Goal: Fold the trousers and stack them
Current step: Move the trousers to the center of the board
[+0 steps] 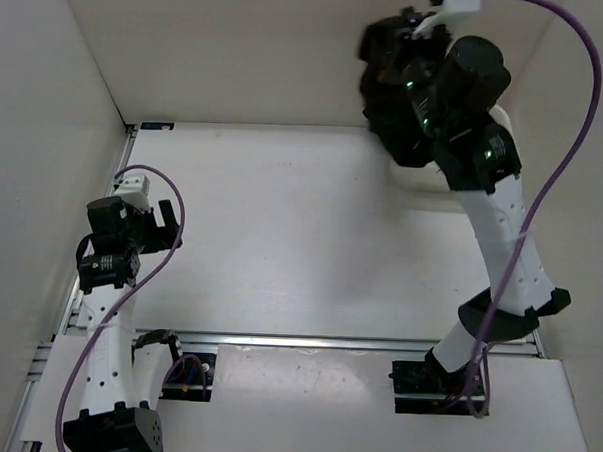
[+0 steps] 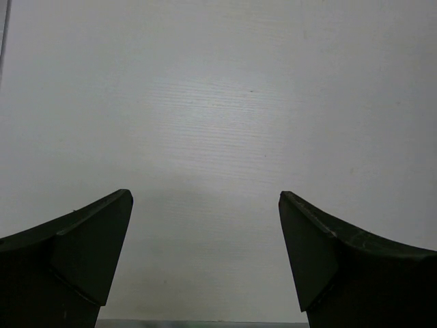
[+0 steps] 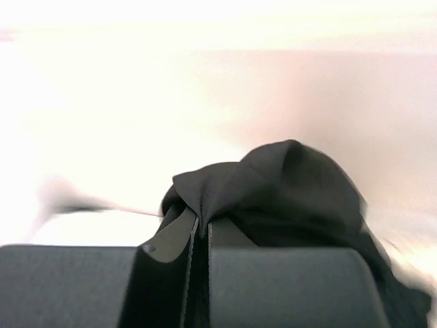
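Note:
The black trousers (image 1: pixel 385 105) hang in a bunched mass above the table's back right corner. My right gripper (image 3: pixel 203 222) is shut on a fold of the trousers (image 3: pixel 293 191), and the cloth bulges over and past the fingertips. In the top view that gripper is buried among the black fabric and the arm. My left gripper (image 1: pixel 163 227) is at the left side of the table, well above the white surface. Seen in its wrist view, the left gripper (image 2: pixel 205 198) is open, with only bare table between the fingers.
A pale rounded basket (image 1: pixel 435 194) sits under the right arm at the back right, mostly hidden. White walls close the table on the left, back and right. Purple cables loop from both wrists. A metal rail (image 1: pixel 306 341) runs along the near edge.

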`<state>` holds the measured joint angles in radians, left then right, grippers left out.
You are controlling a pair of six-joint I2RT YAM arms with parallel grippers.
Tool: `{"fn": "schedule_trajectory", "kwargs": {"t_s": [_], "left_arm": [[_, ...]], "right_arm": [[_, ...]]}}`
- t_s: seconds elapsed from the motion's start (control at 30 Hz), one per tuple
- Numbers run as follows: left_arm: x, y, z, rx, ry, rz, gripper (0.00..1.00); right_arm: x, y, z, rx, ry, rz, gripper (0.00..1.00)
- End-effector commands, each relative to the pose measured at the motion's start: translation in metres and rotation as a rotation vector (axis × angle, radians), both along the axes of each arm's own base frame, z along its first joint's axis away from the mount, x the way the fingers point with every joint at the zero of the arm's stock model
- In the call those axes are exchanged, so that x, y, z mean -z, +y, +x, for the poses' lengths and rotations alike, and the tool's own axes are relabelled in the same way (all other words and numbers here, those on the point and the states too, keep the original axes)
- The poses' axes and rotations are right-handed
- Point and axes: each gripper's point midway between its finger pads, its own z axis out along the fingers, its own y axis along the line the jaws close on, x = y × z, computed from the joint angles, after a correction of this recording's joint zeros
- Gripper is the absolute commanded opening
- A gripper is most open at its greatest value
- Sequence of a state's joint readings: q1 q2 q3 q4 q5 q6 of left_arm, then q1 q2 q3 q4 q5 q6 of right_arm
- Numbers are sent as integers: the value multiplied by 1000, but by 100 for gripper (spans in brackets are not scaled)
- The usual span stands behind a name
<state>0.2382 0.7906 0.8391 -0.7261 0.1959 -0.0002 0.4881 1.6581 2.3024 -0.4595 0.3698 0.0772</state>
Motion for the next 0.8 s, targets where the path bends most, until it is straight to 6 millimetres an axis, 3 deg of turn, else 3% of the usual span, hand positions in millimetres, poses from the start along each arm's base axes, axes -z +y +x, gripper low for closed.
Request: {"fn": "schedule_trajectory", "kwargs": {"t_s": [0.0, 0.03, 0.07, 0.1, 0.2, 0.23, 0.33, 0.37, 0.47, 0.53, 0.57, 0.6, 0.63, 0.7, 0.73, 0.77], "left_arm": [[-35, -6, 4, 31, -101, 7, 100], [-42, -4, 5, 24, -114, 15, 100], [-47, -3, 7, 24, -132, 20, 100], [-54, -1, 8, 11, -144, 36, 100], [-66, 4, 10, -13, -174, 58, 100], [-70, 7, 10, -26, -182, 68, 100], [-82, 12, 10, -53, -206, 88, 100], [-82, 15, 10, -65, -204, 95, 100], [-92, 19, 10, -86, -225, 111, 100], [-92, 21, 9, -94, -224, 115, 100], [-92, 18, 10, -85, -225, 114, 100], [-92, 18, 10, -85, -225, 114, 100], [-90, 16, 12, -74, -217, 107, 100], [-64, 11, 11, -49, -146, 86, 100], [-50, 9, 13, -39, -96, 71, 100], [-42, 9, 12, -38, -58, 63, 100]], "right_arm": [[-77, 86, -89, -295, -278, -86, 0], [-87, 95, -106, -343, -308, -65, 0], [-88, 117, -124, -448, -308, -30, 0], [-103, 120, -149, -547, -339, 37, 0], [-96, 121, -154, -578, -313, 75, 0], [-74, 120, -137, -505, -247, 69, 0], [-37, 120, -120, -438, -153, 35, 0], [-3, 124, -105, -395, -77, -11, 0], [58, 129, -89, -336, 75, -61, 0], [87, 116, -74, -229, 140, -80, 0], [122, 109, -61, -171, 213, -129, 0], [139, 88, -43, -90, 260, -135, 4], [170, 84, -24, -42, 346, -119, 43], [207, 50, 6, -13, 519, -109, 83], [255, 53, 28, -33, 653, -134, 99], [286, 40, 24, -34, 811, -156, 99]]}}
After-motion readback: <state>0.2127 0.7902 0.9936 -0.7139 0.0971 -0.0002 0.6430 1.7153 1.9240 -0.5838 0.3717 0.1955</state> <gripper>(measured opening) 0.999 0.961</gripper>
